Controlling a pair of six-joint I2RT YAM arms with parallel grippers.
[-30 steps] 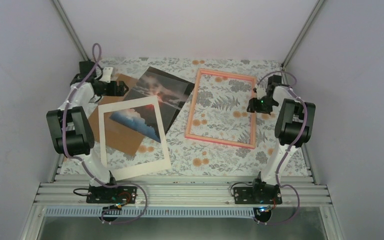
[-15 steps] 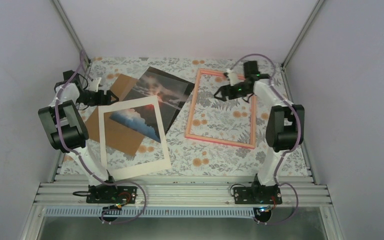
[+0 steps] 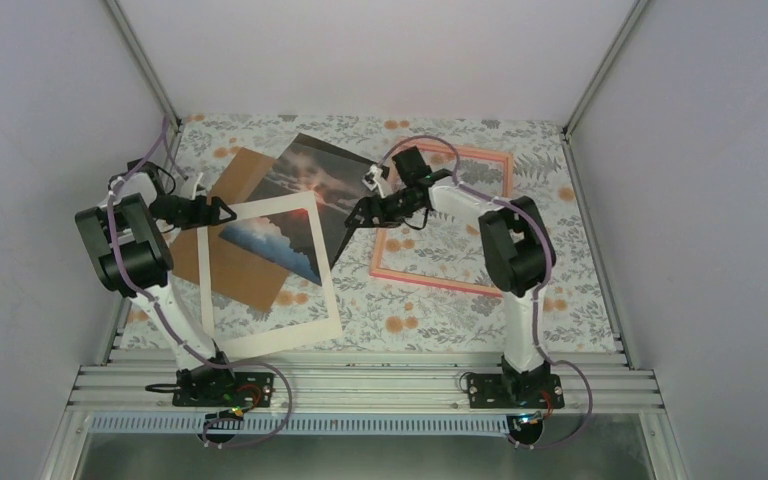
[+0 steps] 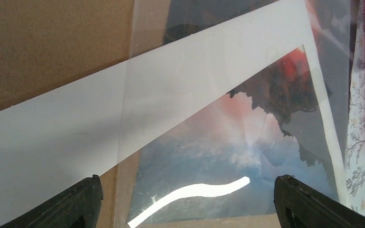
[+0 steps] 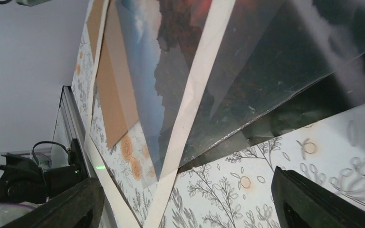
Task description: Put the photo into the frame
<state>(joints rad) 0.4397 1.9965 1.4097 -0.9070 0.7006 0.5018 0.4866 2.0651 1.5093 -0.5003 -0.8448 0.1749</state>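
Observation:
The photo (image 3: 312,180), a dark sunset print, lies tilted at the table's middle back, its near end under a white card mat (image 3: 270,335). Right of it the pink frame (image 3: 440,283) lies flat. My right gripper (image 3: 352,220) hangs open beside the photo's right edge, with flowered cloth between its fingers (image 5: 321,202); the photo (image 5: 275,61) fills the upper part of that view. My left gripper (image 3: 220,210) is open over the mat's far left corner. Between its fingers (image 4: 81,204) I see the photo (image 4: 247,142) through the mat's window (image 4: 171,95).
A brown board (image 3: 242,275) lies under the mat and photo on the left. In the left wrist view a glossy clear sheet seems to lie over them, its edge (image 4: 126,95) showing. The enclosure walls stand close on both sides. The right arm (image 3: 460,200) lies across the frame's far left corner.
The right arm swung left from the frame's right side across the frame to the photo's right edge, its jaws widening. The left gripper came nearer, to the mat's far left corner.

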